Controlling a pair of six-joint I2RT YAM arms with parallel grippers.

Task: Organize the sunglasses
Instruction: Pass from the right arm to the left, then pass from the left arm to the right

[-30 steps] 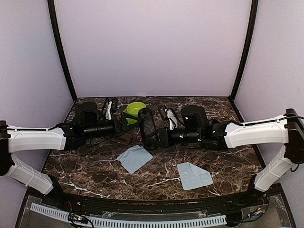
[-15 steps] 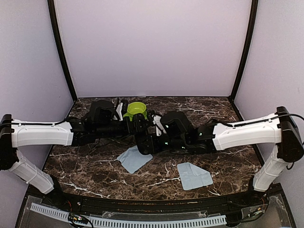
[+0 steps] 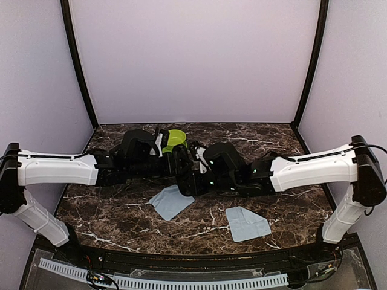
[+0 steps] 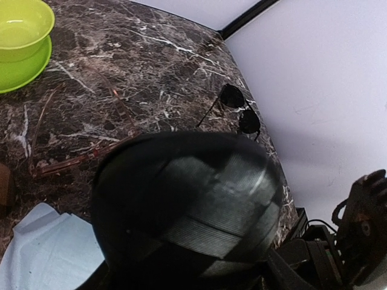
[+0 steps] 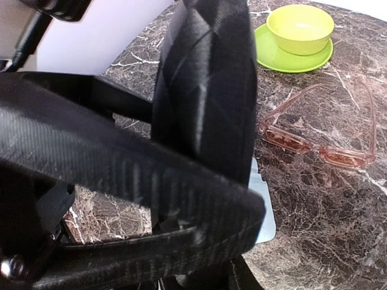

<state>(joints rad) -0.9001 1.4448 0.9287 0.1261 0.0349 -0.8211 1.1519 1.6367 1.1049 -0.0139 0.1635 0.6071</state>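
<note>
A black ribbed case (image 3: 183, 166) is held between both arms above the table's middle. It fills the left wrist view (image 4: 187, 205) and stands shut in the right wrist view (image 5: 205, 90). My left gripper (image 3: 172, 164) and right gripper (image 3: 195, 174) each grip it from their own side, and a finger of the left one shows in front of it. The reddish-brown translucent sunglasses (image 5: 314, 148) lie open on the marble, also in the left wrist view (image 4: 78, 154). The black wire sunglasses (image 4: 239, 112) lie near the table's right edge.
A green bowl (image 3: 175, 138) on a green saucer stands at the back centre, also in the right wrist view (image 5: 300, 27). One blue cloth (image 3: 171, 201) lies below the case and another (image 3: 247, 223) at the front right. The marble table (image 3: 121, 223) ends in purple walls.
Both arms have closed in toward the centre. The right arm kept hold of the black case, and the left gripper moved right onto it.
</note>
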